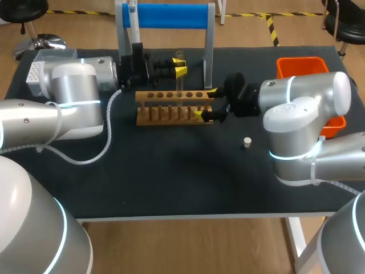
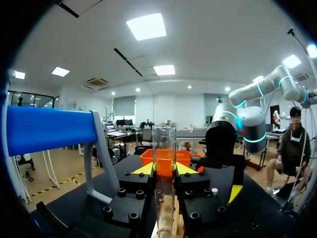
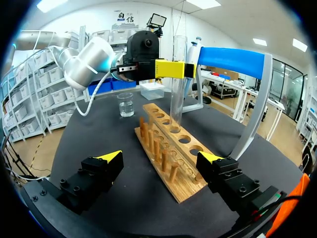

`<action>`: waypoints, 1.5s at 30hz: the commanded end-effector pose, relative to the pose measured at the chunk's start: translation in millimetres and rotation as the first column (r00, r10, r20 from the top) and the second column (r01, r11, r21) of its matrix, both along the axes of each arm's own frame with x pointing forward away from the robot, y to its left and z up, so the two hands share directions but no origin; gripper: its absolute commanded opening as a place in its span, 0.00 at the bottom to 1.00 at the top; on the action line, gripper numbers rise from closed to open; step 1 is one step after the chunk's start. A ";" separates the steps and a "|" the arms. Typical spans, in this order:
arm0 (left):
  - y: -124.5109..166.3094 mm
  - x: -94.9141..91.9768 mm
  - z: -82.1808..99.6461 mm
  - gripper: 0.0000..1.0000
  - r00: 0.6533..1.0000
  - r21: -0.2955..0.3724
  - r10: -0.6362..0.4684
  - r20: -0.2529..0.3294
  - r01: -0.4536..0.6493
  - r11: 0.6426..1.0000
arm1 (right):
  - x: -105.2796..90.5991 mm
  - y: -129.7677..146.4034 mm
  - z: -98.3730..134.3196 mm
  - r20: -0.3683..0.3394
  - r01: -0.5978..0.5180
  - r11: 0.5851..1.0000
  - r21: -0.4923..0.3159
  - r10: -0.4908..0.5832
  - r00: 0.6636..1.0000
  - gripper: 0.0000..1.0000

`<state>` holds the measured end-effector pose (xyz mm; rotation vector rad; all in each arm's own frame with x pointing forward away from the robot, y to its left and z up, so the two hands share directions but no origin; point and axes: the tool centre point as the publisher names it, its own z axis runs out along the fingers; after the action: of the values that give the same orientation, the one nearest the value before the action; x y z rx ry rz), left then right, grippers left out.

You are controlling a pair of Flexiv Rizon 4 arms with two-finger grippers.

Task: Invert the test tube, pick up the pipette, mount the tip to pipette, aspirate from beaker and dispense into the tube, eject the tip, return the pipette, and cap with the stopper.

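A clear test tube (image 1: 179, 59) stands upright over the wooden rack (image 1: 171, 107). My left gripper (image 1: 178, 72) is shut on it; the yellow tips press the test tube (image 2: 164, 144) from both sides. The test tube's (image 3: 178, 82) lower end reaches a hole in the rack (image 3: 168, 148). My right gripper (image 3: 161, 157) is open, with the rack's near end between its fingers (image 3: 110, 157), untouched. In the head view my right gripper (image 1: 206, 103) is at the rack's right end. A small white stopper (image 1: 247, 142) lies on the mat. The beaker (image 3: 126, 104) holds water, and the pipette (image 3: 193, 52) hangs on the blue stand (image 1: 165, 16).
An orange bin (image 1: 301, 65) sits at the back right, behind my right arm. A white box (image 3: 152, 89) stands beyond the beaker. The stand's grey legs (image 1: 209, 54) rise just behind the rack. The front half of the black mat (image 1: 171, 177) is bare.
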<state>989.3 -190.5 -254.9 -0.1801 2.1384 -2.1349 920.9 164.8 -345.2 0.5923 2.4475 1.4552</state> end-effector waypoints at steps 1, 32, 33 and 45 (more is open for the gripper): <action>-0.7 1.8 -3.6 0.00 1.000 0.001 -0.005 -0.003 0.005 1.000 | -0.6 0.0 0.0 0.000 0.001 1.000 0.000 -0.001 1.000 1.00; 0.1 7.5 -22.7 0.00 0.999 0.003 -0.008 -0.036 0.009 1.000 | -0.6 0.0 0.0 0.000 0.001 1.000 0.000 -0.001 1.000 1.00; 0.1 7.7 -23.7 0.00 0.999 0.004 -0.008 -0.038 0.008 1.000 | -0.6 0.0 0.0 0.000 0.001 1.000 0.000 -0.001 1.000 1.00; 1.5 7.9 -29.1 0.00 0.999 0.004 0.001 -0.049 -0.001 1.000 | -0.6 0.0 0.0 0.000 0.001 1.000 0.000 -0.001 1.000 1.00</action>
<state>996.1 -188.6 -282.9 -0.2366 2.1683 -2.1451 920.9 164.8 -345.2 0.5924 2.4474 1.4552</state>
